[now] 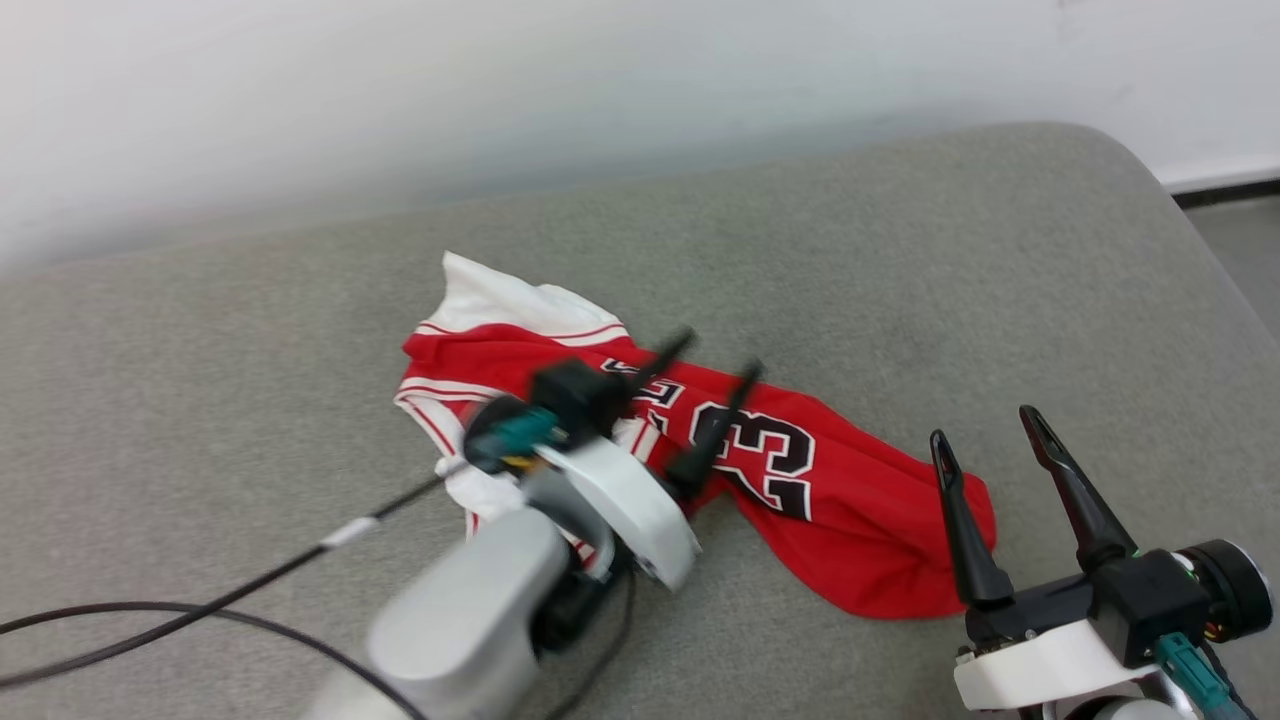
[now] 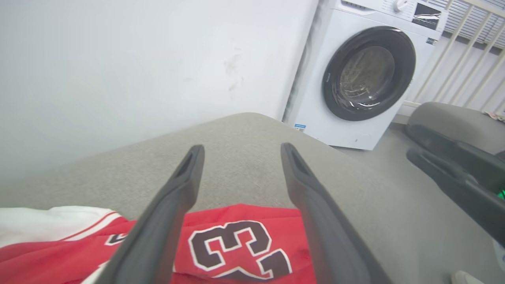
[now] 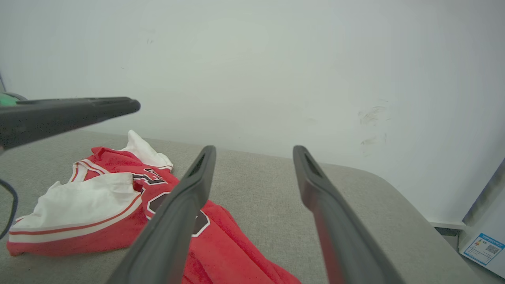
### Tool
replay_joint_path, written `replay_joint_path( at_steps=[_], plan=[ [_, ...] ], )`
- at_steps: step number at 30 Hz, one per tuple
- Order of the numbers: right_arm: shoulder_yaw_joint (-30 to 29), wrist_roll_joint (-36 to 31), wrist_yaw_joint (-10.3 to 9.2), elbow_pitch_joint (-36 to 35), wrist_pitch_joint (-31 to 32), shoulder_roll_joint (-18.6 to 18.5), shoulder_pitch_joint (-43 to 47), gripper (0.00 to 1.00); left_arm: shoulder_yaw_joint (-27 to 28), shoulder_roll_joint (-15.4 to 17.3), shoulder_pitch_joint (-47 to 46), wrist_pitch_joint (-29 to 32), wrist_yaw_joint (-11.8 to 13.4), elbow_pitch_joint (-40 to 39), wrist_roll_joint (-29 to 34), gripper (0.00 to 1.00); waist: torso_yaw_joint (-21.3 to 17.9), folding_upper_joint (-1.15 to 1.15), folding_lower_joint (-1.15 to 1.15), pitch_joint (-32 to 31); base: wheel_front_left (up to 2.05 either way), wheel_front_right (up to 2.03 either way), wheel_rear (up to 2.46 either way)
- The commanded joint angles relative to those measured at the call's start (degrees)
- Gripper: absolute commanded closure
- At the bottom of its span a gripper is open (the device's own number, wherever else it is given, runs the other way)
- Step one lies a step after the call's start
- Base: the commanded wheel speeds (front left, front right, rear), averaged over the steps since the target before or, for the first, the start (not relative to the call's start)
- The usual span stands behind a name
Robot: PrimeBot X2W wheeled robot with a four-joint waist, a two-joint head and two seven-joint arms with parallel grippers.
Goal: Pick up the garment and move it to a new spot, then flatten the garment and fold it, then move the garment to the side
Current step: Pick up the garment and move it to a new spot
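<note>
Garment, one, crumpled on grey cushion; two hands, left hand and right hand, both released.

I read a black, white-edged "23" on the red garment in front of me; the black letter fragments at its ten o'clock are illegible. The blue label at the washing machine's seven o'clock corner is too small to read.
</note>
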Motion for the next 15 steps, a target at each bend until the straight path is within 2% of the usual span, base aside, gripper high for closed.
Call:
replay_joint_path(
  at_steps=[1,4,9,13,15],
  plan=[
    [-0.04,-0.16,-0.03,0.05,-0.1,0.11,0.69,0.0,3.44,1.39,1.12,-0.35,1.28,-2.5,1.41,0.0,2.42,0.0,0.0,-2.27,0.0,0.0,0.0],
    [-0.74,-0.4,-0.04,0.0,-0.1,0.1,1.14,0.0,12.88,4.26,6.45,-0.27,3.64,-8.5,3.79,0.0,4.24,0.0,0.0,-3.53,0.0,0.0,0.0],
    [-1.08,-0.58,-0.04,-0.27,-0.1,0.1,2.12,0.0,25.15,7.78,15.96,-0.3,5.35,-16.51,7.97,0.0,6.77,0.0,0.0,-4.71,0.0,0.0,0.0],
    [-0.54,-0.27,-0.03,-0.55,-0.1,0.11,2.36,0.0,30.24,8.98,23.24,-0.3,4.23,-19.85,10.67,0.0,7.95,0.0,0.0,-5.24,0.0,0.0,0.0],
    [-0.27,-0.22,-0.04,-0.76,-0.1,0.1,2.12,0.0,31.57,8.57,26.56,-0.31,3.75,-21.1,11.59,0.0,8.27,0.0,0.0,-5.45,0.0,0.0,0.0]
  ],
)
